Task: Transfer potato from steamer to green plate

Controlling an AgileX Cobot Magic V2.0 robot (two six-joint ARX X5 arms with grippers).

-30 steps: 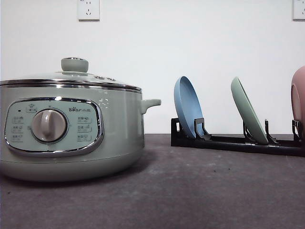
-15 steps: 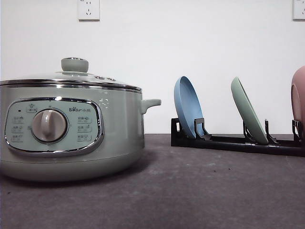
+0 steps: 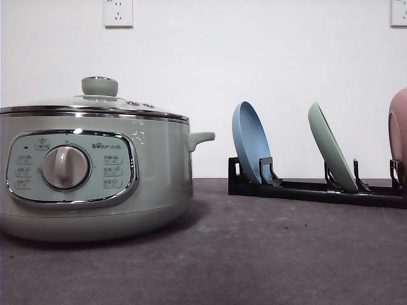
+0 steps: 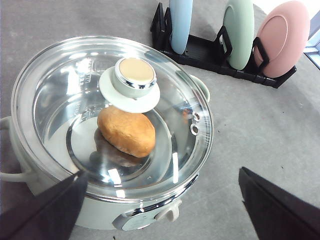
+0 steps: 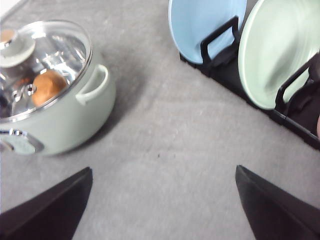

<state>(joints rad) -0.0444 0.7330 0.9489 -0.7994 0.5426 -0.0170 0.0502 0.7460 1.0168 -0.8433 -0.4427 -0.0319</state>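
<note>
The pale sage-green steamer (image 3: 159, 171) stands at the table's left with its glass lid (image 4: 60, 95) on. Through the lid I see the orange-brown potato (image 4: 126, 131) lying on the inner tray; it also shows in the right wrist view as potato (image 5: 48, 86). The green plate (image 3: 332, 147) stands on edge in a black rack (image 3: 318, 190) at the right. My left gripper (image 4: 162, 174) hovers open above the steamer's front rim, holding nothing. My right gripper (image 5: 163, 171) is open over bare table between the steamer (image 5: 75, 120) and the green plate (image 5: 280, 50).
A blue plate (image 3: 249, 143) stands in the rack left of the green one, and a pink plate (image 3: 399, 127) right of it. The steamer's side handle (image 3: 202, 138) points toward the rack. Grey table (image 3: 267, 254) lies between steamer and rack.
</note>
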